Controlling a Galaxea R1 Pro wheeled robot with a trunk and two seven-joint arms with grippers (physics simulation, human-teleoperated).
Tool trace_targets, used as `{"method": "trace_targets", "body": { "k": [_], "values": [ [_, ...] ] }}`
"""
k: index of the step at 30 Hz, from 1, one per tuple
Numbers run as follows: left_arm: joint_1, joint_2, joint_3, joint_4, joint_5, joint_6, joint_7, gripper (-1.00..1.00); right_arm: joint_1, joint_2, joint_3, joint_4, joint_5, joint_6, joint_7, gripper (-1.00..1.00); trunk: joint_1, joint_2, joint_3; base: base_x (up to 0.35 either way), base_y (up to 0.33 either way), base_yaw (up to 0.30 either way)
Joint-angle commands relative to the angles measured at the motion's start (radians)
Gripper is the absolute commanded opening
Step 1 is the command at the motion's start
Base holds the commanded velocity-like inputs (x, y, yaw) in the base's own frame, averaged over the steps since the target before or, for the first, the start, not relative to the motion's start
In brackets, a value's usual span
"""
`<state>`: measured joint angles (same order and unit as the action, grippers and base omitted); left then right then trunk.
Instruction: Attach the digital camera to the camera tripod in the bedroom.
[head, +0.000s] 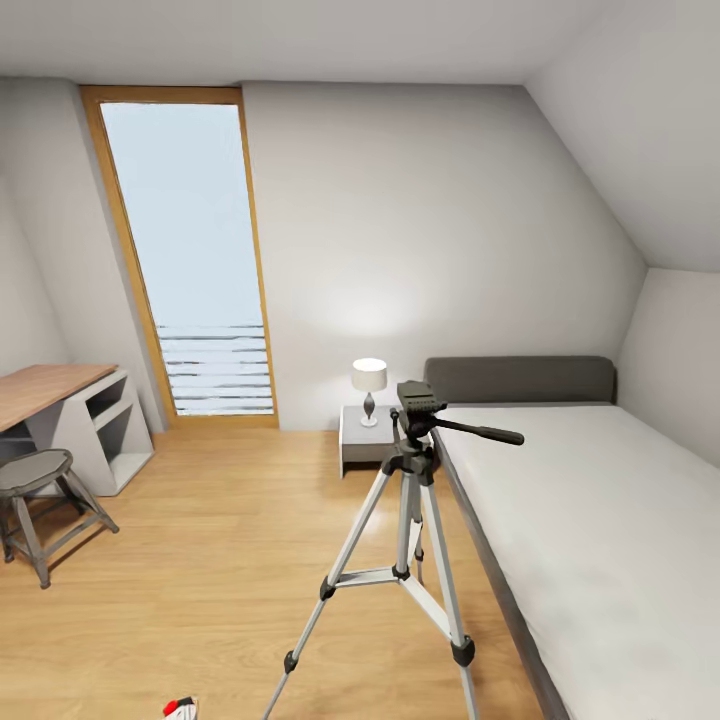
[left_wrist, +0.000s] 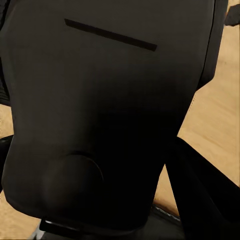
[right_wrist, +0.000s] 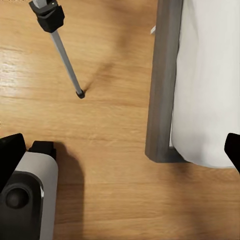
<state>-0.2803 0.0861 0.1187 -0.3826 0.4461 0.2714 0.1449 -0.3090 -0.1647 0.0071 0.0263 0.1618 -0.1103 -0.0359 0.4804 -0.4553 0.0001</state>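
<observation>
- The camera tripod (head: 410, 520) stands upright on the light wood floor (head: 220, 560) of the bedroom, its silver-grey legs spread and its black head at the top with the long handle pointing out over the bed (head: 590, 520).
- The tripod's head carries nothing on top; the digital camera is in my left claw.
- Just beside the tripod, the bed runs along with a grey frame, white mattress and grey headboard (head: 520, 378).
- Behind the tripod, against the grey wall, sits a small white nightstand (head: 362, 442) with a lit table lamp (head: 369, 388) on it.
- Further from the tripod, the wood-framed tall window (head: 190, 260) reaches the floor; to the left of it are the wood-topped desk (head: 50, 388) and a grey stool (head: 45, 500).
- A small red and white object (head: 180, 708) shows at the bottom edge of the head view, too cut off to identify.
- In the right wrist view, one tripod leg (right_wrist: 62, 47) ends on the floor near the bed frame's corner (right_wrist: 162, 100); dark finger edges sit wide apart, so the right claw looks spread.
- In the left wrist view the dark digital camera blocks the sight; it is held between the left claw's fingers.
</observation>
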Motion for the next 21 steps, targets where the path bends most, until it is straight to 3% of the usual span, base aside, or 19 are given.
{"method": "trace_targets", "body": {
  "k": [1, 3, 6, 8, 11, 15, 21],
  "values": [
    [0.0, -0.001, 0.0, 0.008, 0.007, -0.007, 0.004, -1.0, -0.001, 0.0, 0.0, 0.003, 0.008, -0.005, -0.004, 1.0, 0.0, -0.001, 0.0, 0.0, 0.0, 0.0],
    [0.0, -0.002, 0.0, 0.026, -0.018, -0.055, 0.004, -1.0, -0.001, 0.0, -0.001, 0.003, 0.007, -0.006, -0.004, 1.0, 0.0, -0.001, -0.001, 0.0, 0.0, 0.0],
    [0.0, -0.004, 0.003, 0.064, -0.086, -0.123, 0.004, -1.0, -0.001, 0.0, -0.001, 0.004, 0.006, -0.007, -0.004, 1.0, 0.0, -0.001, -0.004, 0.0, 0.0, 0.0],
    [0.0, -0.013, 0.006, 0.116, -0.155, -0.16, 0.003, -1.0, -0.001, 0.0, -0.001, 0.004, 0.005, -0.007, -0.004, 1.0, 0.0, -0.001, -0.007, 0.0, 0.0, 0.0],
    [0.0, -0.025, 0.009, 0.169, -0.223, -0.192, 0.003, -1.0, -0.001, -0.001, -0.001, 0.004, 0.004, -0.006, -0.004, 1.0, 0.0, -0.001, -0.011, 0.0, 0.0, 0.0],
    [0.0, -0.028, 0.01, 0.185, -0.243, -0.204, 0.002, -1.0, -0.001, -0.001, 0.0, 0.004, 0.004, -0.006, -0.004, 1.0, 0.0, -0.001, -0.018, 0.0, 0.0, 0.0],
    [0.0, -0.029, 0.013, 0.201, -0.24, -0.209, 0.002, -1.0, -0.001, -0.001, 0.001, 0.004, 0.004, -0.006, -0.004, 1.0, 0.0, -0.001, -0.027, 0.0, 0.0, 0.0]
  ]
}}
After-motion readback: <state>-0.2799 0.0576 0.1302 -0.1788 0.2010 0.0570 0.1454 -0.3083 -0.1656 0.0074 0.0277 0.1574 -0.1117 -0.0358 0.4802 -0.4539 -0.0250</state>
